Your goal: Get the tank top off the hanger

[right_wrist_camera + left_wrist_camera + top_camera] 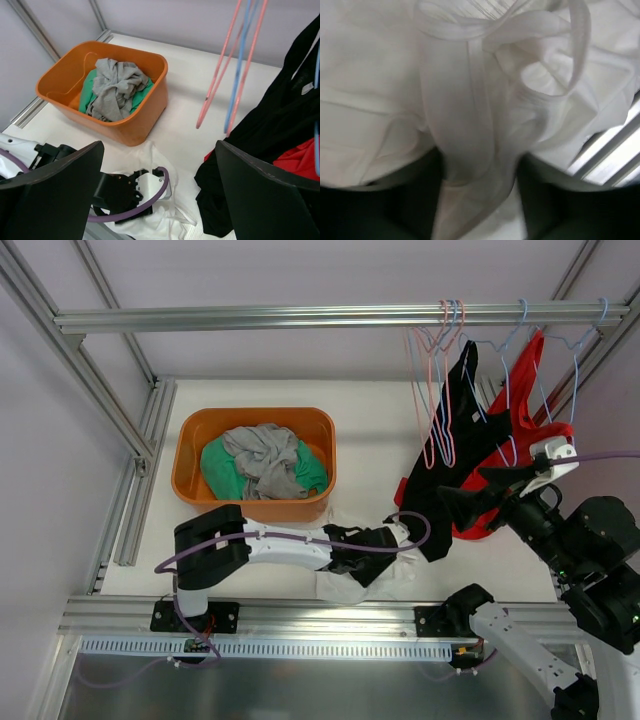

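Note:
A white tank top (345,588) (165,223) lies crumpled on the table at the near edge, off any hanger. My left gripper (388,556) (480,200) is pressed down onto it, jaws apart, and a fold of its white cloth (470,75) fills the gap between the dark fingers (405,200). A black tank top (450,460) (280,115) and a red one (555,435) (295,160) hang on blue hangers (510,390) from the rail (300,316). My right gripper (480,492) (159,150) hovers wide open beside the black top, holding nothing.
Empty pink hangers (437,390) (220,85) hang left of the black top. An orange basket (250,412) (145,120) with grey and green clothes stands at the back left. Aluminium frame bars run along the table's left side and near edge.

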